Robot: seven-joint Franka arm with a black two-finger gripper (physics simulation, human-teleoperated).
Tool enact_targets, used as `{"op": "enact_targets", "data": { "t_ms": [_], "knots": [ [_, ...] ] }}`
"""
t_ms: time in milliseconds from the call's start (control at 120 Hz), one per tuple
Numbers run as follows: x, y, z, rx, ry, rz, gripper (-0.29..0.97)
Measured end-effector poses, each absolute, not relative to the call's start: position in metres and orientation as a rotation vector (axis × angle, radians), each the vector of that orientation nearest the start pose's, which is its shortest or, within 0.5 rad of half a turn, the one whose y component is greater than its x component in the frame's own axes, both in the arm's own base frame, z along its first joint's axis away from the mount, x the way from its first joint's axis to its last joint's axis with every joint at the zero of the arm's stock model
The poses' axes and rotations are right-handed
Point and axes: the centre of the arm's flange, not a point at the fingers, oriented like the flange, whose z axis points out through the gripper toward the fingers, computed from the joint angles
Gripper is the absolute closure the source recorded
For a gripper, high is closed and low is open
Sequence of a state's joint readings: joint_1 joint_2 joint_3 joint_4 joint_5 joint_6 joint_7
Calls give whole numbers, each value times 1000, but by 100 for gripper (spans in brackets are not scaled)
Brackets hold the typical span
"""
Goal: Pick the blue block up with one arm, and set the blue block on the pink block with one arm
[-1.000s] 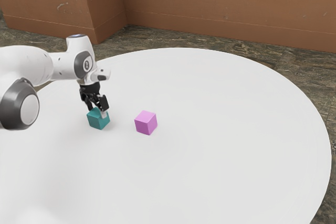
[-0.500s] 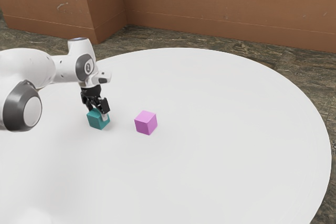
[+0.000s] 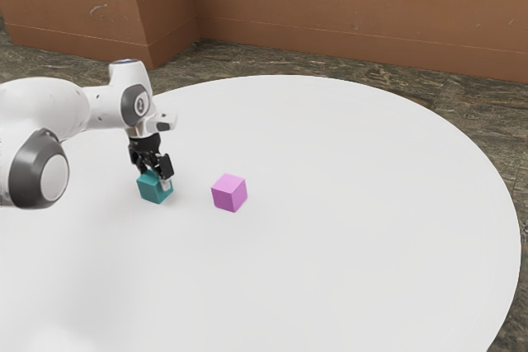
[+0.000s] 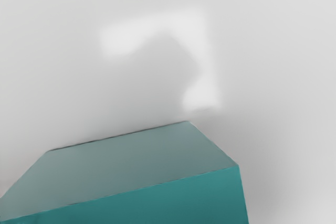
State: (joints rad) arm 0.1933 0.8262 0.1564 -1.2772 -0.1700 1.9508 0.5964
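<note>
The blue block (image 3: 153, 190), teal in colour, rests on the white table at the exterior view's left. My gripper (image 3: 153, 174) hangs straight down over it. The fingers stand apart on either side of the block's top and look open, with one light fingertip (image 3: 167, 179) showing at its right edge. The wrist view has the block's top face (image 4: 131, 169) close beneath my hand. The pink block (image 3: 229, 193) sits on the table a short way toward the exterior view's right of the blue one, apart from it.
The round white table (image 3: 346, 228) spreads wide toward the exterior view's right and front. Brown walls (image 3: 355, 6) and a dark floor (image 3: 487, 105) lie beyond its far edge. My white arm (image 3: 49, 129) reaches in from the left.
My hand has sunk a little lower over the blue block and the arm has shifted slightly. Neither block has moved.
</note>
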Motion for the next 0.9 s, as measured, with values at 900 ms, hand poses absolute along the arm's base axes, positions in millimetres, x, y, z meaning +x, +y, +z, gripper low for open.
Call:
{"op": "enact_targets", "data": {
  "t_ms": [900],
  "knots": [
    [702, 212, 241, -3255, 350, 279, 6]
  ]
}}
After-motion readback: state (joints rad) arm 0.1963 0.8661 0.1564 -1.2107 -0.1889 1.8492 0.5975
